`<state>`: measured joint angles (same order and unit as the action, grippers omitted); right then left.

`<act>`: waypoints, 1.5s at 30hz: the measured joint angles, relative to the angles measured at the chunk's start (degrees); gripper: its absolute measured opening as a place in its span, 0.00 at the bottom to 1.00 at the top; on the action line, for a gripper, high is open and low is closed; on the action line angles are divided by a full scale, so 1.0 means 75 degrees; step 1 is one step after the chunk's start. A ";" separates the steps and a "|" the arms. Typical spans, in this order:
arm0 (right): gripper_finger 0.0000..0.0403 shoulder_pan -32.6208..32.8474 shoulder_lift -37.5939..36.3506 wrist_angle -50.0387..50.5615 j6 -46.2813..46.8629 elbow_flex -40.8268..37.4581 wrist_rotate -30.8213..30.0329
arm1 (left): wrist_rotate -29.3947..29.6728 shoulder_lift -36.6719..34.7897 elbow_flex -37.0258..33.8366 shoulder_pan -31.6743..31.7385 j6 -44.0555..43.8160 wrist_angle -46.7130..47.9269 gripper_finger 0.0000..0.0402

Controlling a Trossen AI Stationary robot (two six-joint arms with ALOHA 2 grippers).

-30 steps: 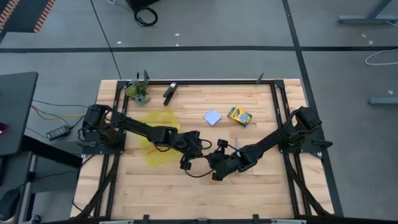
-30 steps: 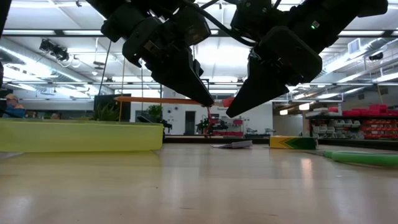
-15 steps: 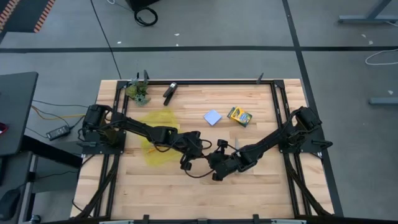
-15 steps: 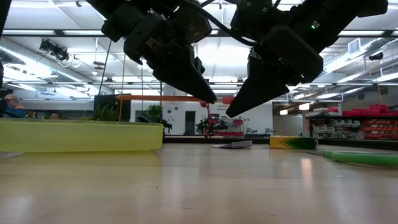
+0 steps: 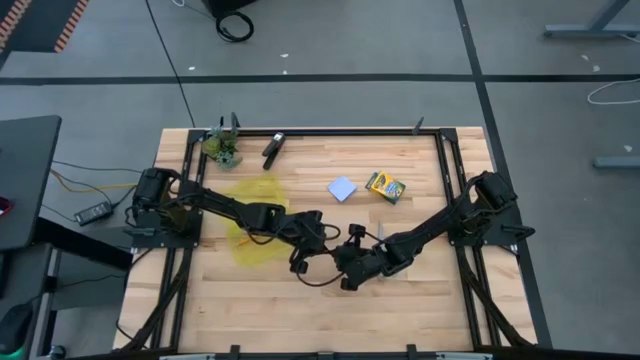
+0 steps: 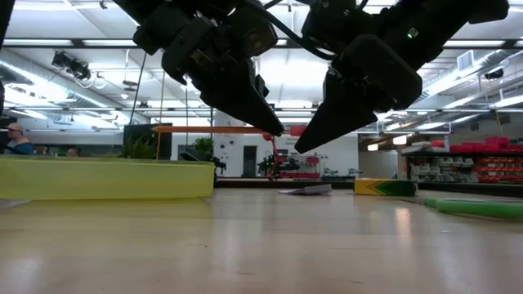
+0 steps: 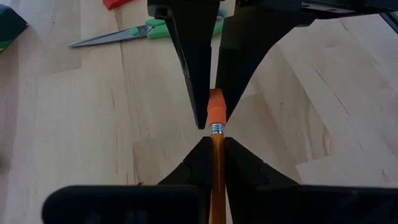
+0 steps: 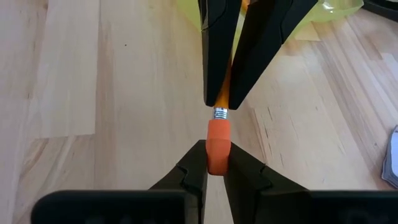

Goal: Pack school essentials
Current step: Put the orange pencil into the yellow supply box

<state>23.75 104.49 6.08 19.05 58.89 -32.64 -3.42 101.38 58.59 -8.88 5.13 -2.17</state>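
Orange pencil [image 7: 216,146] hangs above mid-table between two arms, the left gripper [image 7: 212,144] clenched on its shaft and the right gripper [image 8: 214,163] pinching its eraser end, while green-handled scissors [image 7: 140,33] lie on the wooden table [image 5: 420,300] beyond.

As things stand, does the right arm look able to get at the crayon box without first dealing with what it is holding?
Probably not. The right gripper is shut on the eraser end of an orange pencil that the left gripper also clamps. The crayon box lies unobstructed on the table.
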 joint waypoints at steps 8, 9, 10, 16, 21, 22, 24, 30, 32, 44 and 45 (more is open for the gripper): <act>0.13 0.0000 0.0003 -0.0088 -0.0033 -0.0003 -0.0006 | 0.0000 0.0000 0.0000 0.0000 0.0000 0.0017 0.06; 0.13 0.0000 0.0003 -0.0094 -0.0046 -0.0003 -0.0006 | 0.0000 0.0000 0.0000 0.0000 0.0000 0.0017 0.06; 0.13 0.0000 0.0005 -0.0098 -0.0064 -0.0003 -0.0009 | 0.0000 0.0000 0.0000 0.0000 0.0000 0.0017 0.07; 0.13 0.0000 0.0006 -0.0099 -0.0076 -0.0003 -0.0028 | 0.0003 0.0000 0.0000 0.0000 -0.0003 0.0017 0.06; 0.13 -0.0019 0.0006 -0.0105 -0.0073 -0.0003 -0.0038 | -0.0062 0.0000 0.0000 0.0003 -0.0017 0.0015 0.06; 0.13 -0.0032 0.0006 -0.0103 -0.0073 -0.0003 -0.0035 | -0.0059 0.0000 0.0000 0.0003 -0.0020 0.0015 0.07; 0.13 -0.0041 0.0003 -0.0099 -0.0071 -0.0003 -0.0035 | -0.0061 0.0000 0.0000 0.0003 -0.0017 0.0015 0.07; 0.14 -0.0048 0.0006 -0.0111 -0.0105 -0.0002 -0.0041 | -0.0059 0.0000 0.0002 0.0006 -0.0008 0.0008 0.06; 0.16 -0.0061 0.0004 -0.0203 -0.0099 0.0016 -0.0096 | -0.0049 0.0000 0.0017 0.0006 -0.0010 -0.0066 0.06; 0.34 -0.0070 -0.0006 -0.0145 -0.0044 0.0041 -0.0151 | -0.0070 -0.0003 0.0032 0.0003 -0.0006 0.0039 0.06; 0.35 -0.0070 -0.0006 -0.0124 -0.0023 0.0038 -0.0145 | -0.0070 -0.0003 0.0032 0.0003 -0.0008 0.0053 0.07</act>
<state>23.22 104.44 5.15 18.88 59.18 -33.73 -3.95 101.36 58.83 -8.86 5.06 -1.78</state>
